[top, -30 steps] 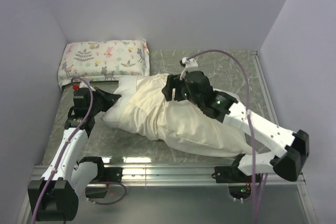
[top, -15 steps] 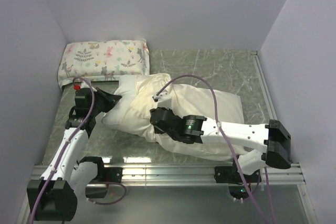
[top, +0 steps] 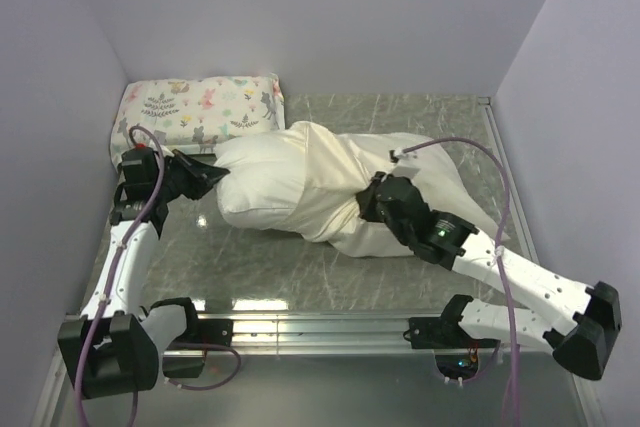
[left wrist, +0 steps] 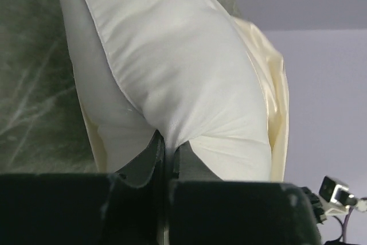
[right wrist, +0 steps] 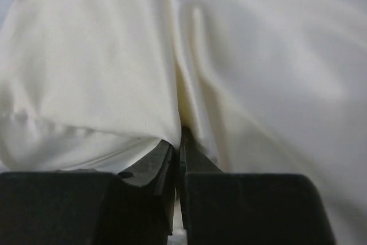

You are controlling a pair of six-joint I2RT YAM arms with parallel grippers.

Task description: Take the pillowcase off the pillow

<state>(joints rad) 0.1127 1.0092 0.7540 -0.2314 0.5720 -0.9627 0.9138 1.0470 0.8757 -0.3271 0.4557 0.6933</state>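
- The pillow (top: 258,182) is laid across the middle of the marbled table (top: 250,267). Its bare white end is turned toward 9 o'clock, and the rest, toward 3 o'clock, is covered by the pillowcase (top: 420,162).
- The left gripper (top: 208,179) is clamped on the pillow's exposed end at 9 o'clock. In the left wrist view a pinch of white fabric is seen nipped between the closed fingers, with the cream rim of the case behind it.
- The right gripper (top: 372,205) is closed on a fold of the pillowcase near the middle of the bundle.
- The case is judged thin, limp and rather slick, so a shallow pinch could be lost under pull. A gathered fold is the safer hold.
- The pillow is judged light, soft and bulky. It is squashed by a grip, not held rigid, so an end or a seam is best taken.
- The printed pillow (top: 200,112), at 11 o'clock, is touched by neither gripper.
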